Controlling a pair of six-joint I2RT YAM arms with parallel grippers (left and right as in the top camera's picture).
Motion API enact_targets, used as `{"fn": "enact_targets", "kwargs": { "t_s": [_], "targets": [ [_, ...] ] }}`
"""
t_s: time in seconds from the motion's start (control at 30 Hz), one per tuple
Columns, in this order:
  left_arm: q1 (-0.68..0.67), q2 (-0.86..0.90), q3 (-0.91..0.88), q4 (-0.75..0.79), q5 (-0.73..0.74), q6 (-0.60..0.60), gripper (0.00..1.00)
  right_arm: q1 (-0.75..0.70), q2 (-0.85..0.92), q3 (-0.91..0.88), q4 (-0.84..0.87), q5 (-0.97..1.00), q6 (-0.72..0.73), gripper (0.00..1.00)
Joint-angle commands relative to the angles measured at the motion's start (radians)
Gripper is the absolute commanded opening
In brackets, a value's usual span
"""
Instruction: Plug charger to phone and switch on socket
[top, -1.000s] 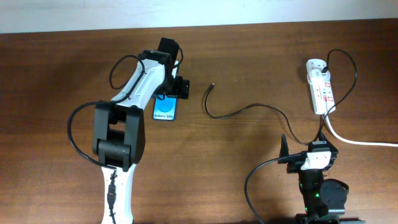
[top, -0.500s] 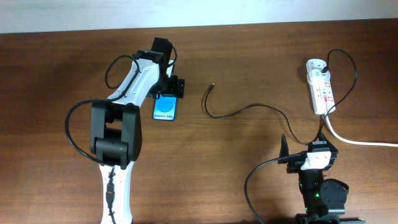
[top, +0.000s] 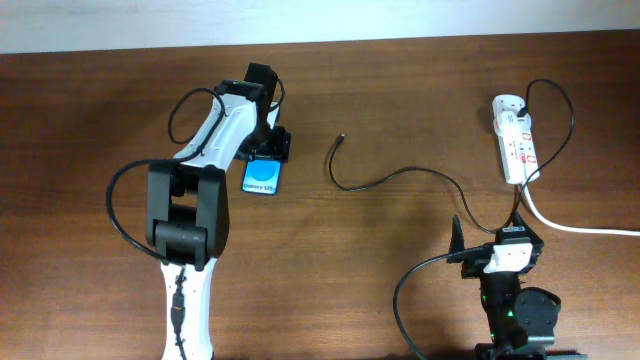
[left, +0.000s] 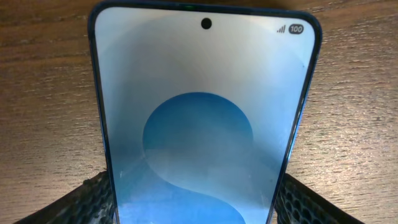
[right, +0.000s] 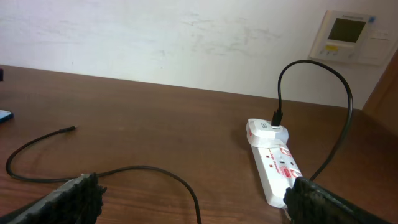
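Observation:
The phone (top: 262, 178) lies flat on the table with its blue screen up. It fills the left wrist view (left: 199, 106). My left gripper (top: 268, 150) (left: 194, 202) has a finger against each long edge of the phone's near end and is closing on it. The charger cable (top: 385, 178) (right: 140, 168) lies loose on the table, its connector tip (top: 342, 137) (right: 73, 129) to the right of the phone and apart from it. Its black plug (right: 274, 118) sits in the white socket strip (top: 518, 140) (right: 277, 165). My right gripper (top: 488, 232) (right: 196, 202) is open and empty, near the front edge.
The strip's thick white cord (top: 575, 226) runs off the right edge. A wall panel (right: 345, 34) hangs on the white wall behind the table. The charger cable loops between the phone and my right arm.
My left gripper has drawn in over the phone's far end. The phone has shifted slightly left and turned a little. The right arm has not moved.

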Motion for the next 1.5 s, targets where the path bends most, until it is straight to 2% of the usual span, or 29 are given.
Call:
{"fn": "enact_targets", "kwargs": {
  "t_s": [0.0,0.2,0.53,1.03,1.23,1.3,1.47],
  "targets": [
    [0.003,0.054,-0.009,0.005,0.016,0.002,0.72,-0.006,-0.007,-0.009,0.0,0.001,-0.003,0.99],
    [0.005,0.054,0.032,-0.018,0.013,0.003,0.71,-0.006,-0.007,-0.009,0.0,0.001,-0.003,0.98],
    [0.018,0.054,0.309,-0.155,-0.007,0.003,0.7,-0.006,-0.007,-0.009,0.0,0.001,-0.003,0.98],
    [0.019,0.054,0.389,-0.22,0.029,0.003,0.69,-0.006,-0.007,-0.009,0.0,0.001,-0.003,0.98],
    [0.019,0.054,0.39,-0.235,0.085,-0.045,0.68,-0.006,-0.007,-0.009,0.0,0.001,-0.003,0.98],
    [0.019,0.054,0.391,-0.245,0.093,-0.112,0.66,-0.006,-0.007,-0.009,0.0,0.001,-0.003,0.98],
    [0.023,0.054,0.391,-0.261,0.225,-0.193,0.63,-0.006,-0.007,-0.009,0.0,0.001,-0.003,0.98]
  ]
}}
